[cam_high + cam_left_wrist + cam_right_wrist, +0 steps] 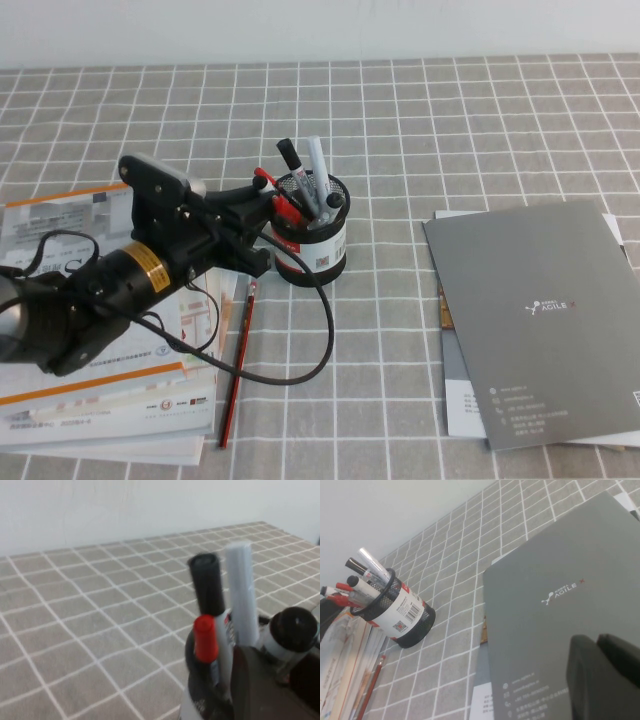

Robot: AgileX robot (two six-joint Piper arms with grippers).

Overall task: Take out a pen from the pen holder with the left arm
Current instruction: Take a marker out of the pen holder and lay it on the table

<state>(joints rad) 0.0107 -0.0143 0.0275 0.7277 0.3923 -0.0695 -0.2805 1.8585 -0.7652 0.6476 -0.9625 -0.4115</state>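
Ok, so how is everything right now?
Holder: upright, pens inside.
Pens: standing in the holder.
Pencil: flat, beside the papers.
Booklet: closed, flat.
Papers: stacked flat.
Left tool: at the holder's rim.
Right tool: over the booklet.

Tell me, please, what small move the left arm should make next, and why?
Probably a short straight lift, if the grip is sure: the left hand sits at the rim of the black mesh pen holder, by the red-capped pen. The right hand is parked over the grey booklet.
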